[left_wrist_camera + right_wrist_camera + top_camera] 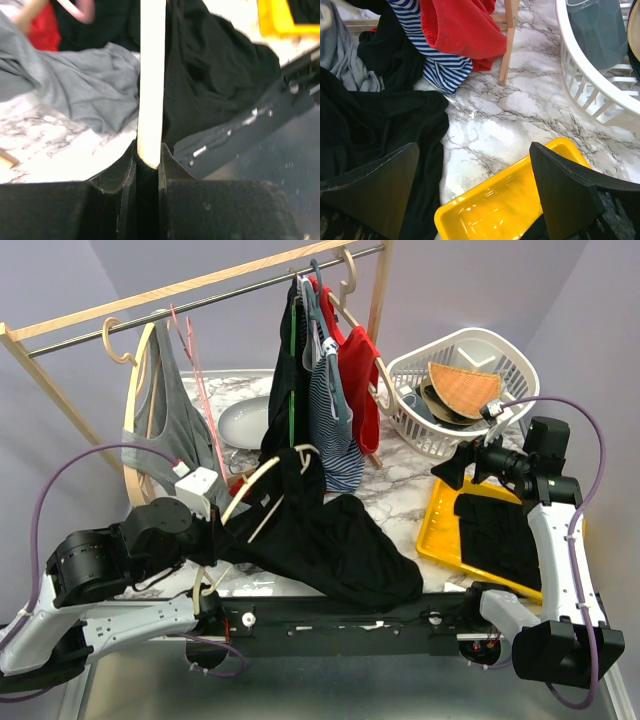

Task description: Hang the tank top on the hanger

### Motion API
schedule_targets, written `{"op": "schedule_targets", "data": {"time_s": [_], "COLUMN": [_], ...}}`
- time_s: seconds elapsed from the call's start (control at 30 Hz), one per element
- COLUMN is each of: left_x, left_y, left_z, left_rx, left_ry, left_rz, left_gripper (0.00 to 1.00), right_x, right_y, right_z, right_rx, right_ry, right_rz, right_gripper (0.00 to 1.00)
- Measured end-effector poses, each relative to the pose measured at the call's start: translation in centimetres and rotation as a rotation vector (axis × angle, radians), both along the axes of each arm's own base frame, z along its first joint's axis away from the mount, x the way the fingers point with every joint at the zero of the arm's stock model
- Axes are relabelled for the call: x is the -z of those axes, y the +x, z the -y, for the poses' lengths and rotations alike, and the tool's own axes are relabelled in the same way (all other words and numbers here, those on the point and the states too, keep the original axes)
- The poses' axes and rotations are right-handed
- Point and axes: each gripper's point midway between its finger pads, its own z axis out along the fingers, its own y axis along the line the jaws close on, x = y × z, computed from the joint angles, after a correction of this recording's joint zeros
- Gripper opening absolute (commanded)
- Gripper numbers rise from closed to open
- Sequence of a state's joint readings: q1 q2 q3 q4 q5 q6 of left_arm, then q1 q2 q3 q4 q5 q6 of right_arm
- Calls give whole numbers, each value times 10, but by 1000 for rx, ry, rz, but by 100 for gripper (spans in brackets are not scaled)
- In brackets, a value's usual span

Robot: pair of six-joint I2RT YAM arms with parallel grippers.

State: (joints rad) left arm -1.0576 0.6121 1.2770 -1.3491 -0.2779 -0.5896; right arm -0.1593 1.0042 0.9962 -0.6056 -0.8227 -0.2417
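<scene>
Here, one plain black limp tank top [335, 545] hangs over the near middle of the white marble tabletop [400, 480], from one slim cream wooden hanger [151, 75]. Of two hands, the left hand [148, 161] is clamped on the hanger and the right hand [474, 150] hangs spread apart above one yellow plastic tray [435, 525]. Farther back stand one white slatted basket [510, 350], one white plate [245, 420] and one wooden clothes rail [200, 285], before lilac walls [600, 300].

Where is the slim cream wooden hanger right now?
Top view, left of centre: the slim cream wooden hanger is clamped in the left tool, the plain black tank top hanging on it, beside the hanging grey top.
</scene>
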Motion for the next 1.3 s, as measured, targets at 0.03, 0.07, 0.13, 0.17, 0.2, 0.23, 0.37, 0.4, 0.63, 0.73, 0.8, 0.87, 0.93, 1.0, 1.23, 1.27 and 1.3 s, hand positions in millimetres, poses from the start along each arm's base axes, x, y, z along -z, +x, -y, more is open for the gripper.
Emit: {"op": "schedule_targets", "data": {"time_s": [0.03, 0.07, 0.13, 0.17, 0.2, 0.23, 0.37, 0.4, 0.63, 0.73, 0.8, 0.87, 0.93, 1.0, 1.23, 1.27, 1.3], "left_x": [-4, -9, -23, -28, -34, -38, -58, -61, -79, -81, -81, -79, -75, -69, -44, -43, -43], "left_y": [2, 5, 10, 11, 13, 14, 21, 23, 25, 24, 21, 17, 14, 11, 8, 8, 8], "left_z": [-1, -3, -8, -10, -12, -14, -17, -16, -17, -21, -24, -27, -30, -30, -23, -23, -23], "left_rx": [-16, -34, -74, -86, -101, -111, -159, -168, -178, -167, -149, -136, -121, -99, -51, -51, -51], "left_ry": [-1, -5, -26, -37, -49, -56, -77, -78, -100, -99, -100, -106, -105, -98, -33, -33, -33], "left_rz": [8, 19, 50, 62, 75, 83, 112, 115, 138, 153, 163, 167, 170, 166, 124, 124, 124], "left_gripper": [0, 0, 0, 0, 0, 0, 0, 0, 0, 0, 0, 0, 0, 0, 0, 0, 0], "right_x": [0, 0, -1, -1, -1, -1, 0, 0, 0, 0, 0, 0, 0, 0, 0, 0, 0], "right_y": [0, 0, 1, 1, 1, 1, 2, 2, 2, 2, 2, 2, 2, 2, 2, 2, 2], "right_z": [0, 0, 0, 0, 0, 0, 1, 2, 3, 3, 3, 3, 3, 3, 3, 3, 3], "right_rx": [1, 1, 3, 3, 4, 4, 10, 12, 19, 19, 19, 19, 19, 19, 20, 20, 20], "right_ry": [0, 1, 2, 2, 2, 2, -3, -4, -8, -9, -9, -9, -8, -8, -9, -9, -9], "right_rz": [0, 1, 2, 2, 2, 2, 2, 1, 1, 1, 1, 1, 0, 0, 1, 1, 1], "right_gripper": [100, 100, 100, 100, 100, 100, 100, 100, 100, 100, 100, 100, 100, 100, 100, 100, 100]}}
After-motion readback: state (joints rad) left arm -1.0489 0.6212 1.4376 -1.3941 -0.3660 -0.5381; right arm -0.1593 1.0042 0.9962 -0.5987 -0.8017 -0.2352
